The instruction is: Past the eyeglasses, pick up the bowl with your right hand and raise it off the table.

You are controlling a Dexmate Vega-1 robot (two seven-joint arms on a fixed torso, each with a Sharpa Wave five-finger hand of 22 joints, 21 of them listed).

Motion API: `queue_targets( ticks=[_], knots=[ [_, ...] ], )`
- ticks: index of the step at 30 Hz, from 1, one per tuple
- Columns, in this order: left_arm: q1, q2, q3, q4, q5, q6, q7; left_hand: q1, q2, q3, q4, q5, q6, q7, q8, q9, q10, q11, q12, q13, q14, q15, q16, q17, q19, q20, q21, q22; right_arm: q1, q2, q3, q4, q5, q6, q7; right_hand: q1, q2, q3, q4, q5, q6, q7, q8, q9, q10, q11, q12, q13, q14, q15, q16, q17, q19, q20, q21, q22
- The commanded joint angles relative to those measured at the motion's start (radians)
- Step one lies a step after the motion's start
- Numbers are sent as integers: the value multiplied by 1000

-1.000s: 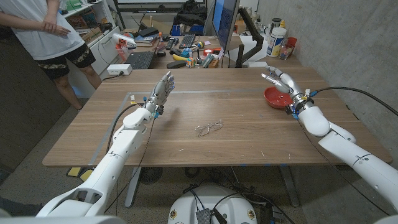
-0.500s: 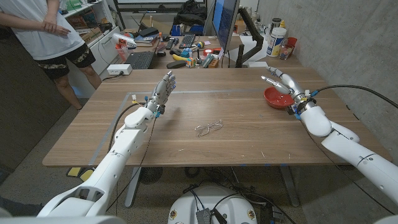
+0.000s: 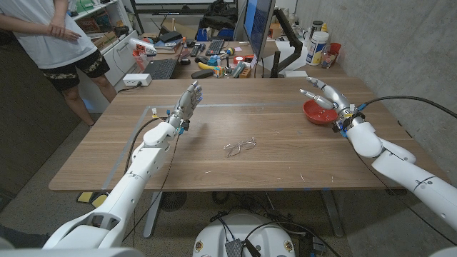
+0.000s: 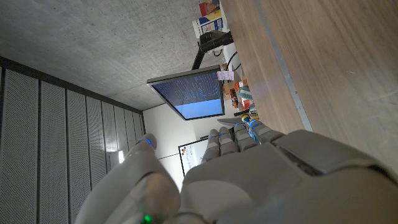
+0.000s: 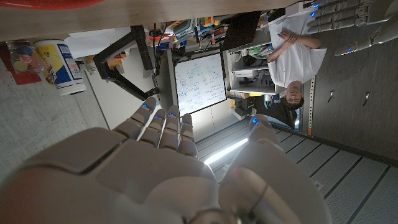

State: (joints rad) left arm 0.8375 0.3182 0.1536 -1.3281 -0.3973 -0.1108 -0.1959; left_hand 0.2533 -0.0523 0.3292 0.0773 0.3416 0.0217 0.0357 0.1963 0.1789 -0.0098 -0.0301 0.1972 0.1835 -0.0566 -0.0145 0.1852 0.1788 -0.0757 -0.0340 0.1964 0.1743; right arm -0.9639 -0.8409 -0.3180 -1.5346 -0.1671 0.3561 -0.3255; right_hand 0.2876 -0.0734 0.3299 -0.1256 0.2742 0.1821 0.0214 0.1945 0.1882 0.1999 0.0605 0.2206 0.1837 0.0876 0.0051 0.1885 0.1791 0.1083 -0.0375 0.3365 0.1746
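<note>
Bowl not yet lifted; my right hand is at it, nothing held.

Nearest me, the eyeglasses [image 3: 240, 147] lie near the middle of the worktop [image 3: 285, 168], untouched. Past them, toward the far right corner, my right hand [image 3: 328, 98] is spread wide over the bowl [image 3: 316, 112], fingers [image 3: 312, 93] reaching beyond its far rim; I judge the grasp isn't closed, so gripping and raising are both left. It's a small, shallow red bowl, upright on the wood; I can't tell if anything is inside. My left hand [image 3: 185, 106] stands open by the far left side, holding nothing.
</note>
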Motion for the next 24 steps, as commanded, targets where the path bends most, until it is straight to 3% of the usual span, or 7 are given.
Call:
queue_targets(
  ticks=[1, 18, 24],
  knots=[
    [-4, 1, -3, 3, 0, -3, -3, 14, 3, -3, -3, -4, 6, 3, 2, 6, 0, 9, 2, 4, -1, 7, 1, 3, -12, -60, 1, 5, -1, -14, -5, -19, -60, -44, -9, 14, 0, 3, -5, 6, -4, -2, -2, 2, -8, -2, -5, 5, 4, 4, -1, 2, 8, 0, -4, 2],
    [-18, -4, -6, 29, -5, -7, -18, 14, 4, -7, -3, -4, 9, 4, 2, 6, -1, 7, 2, 4, -1, 7, 2, 4, -13, -58, 1, 5, -8, -39, -12, -55, -113, -107, -6, 22, -3, 3, -9, 10, -14, -3, -4, 2, -18, -1, -9, 6, 2, 7, -2, 2, 9, 4, -13, 3],
    [-20, -6, -9, 35, -5, -11, -20, 15, 4, -9, -2, -5, 9, 6, 2, 6, 1, 4, 3, 4, 0, 8, 2, 4, -13, -58, 1, 5, -13, -46, -13, -67, -124, -126, -8, 29, -5, 1, -11, 14, -2, 25, 2, 2, -16, 4, -7, 6, 5, 20, -1, 3, 11, 11, -19, 3]
  ],
)
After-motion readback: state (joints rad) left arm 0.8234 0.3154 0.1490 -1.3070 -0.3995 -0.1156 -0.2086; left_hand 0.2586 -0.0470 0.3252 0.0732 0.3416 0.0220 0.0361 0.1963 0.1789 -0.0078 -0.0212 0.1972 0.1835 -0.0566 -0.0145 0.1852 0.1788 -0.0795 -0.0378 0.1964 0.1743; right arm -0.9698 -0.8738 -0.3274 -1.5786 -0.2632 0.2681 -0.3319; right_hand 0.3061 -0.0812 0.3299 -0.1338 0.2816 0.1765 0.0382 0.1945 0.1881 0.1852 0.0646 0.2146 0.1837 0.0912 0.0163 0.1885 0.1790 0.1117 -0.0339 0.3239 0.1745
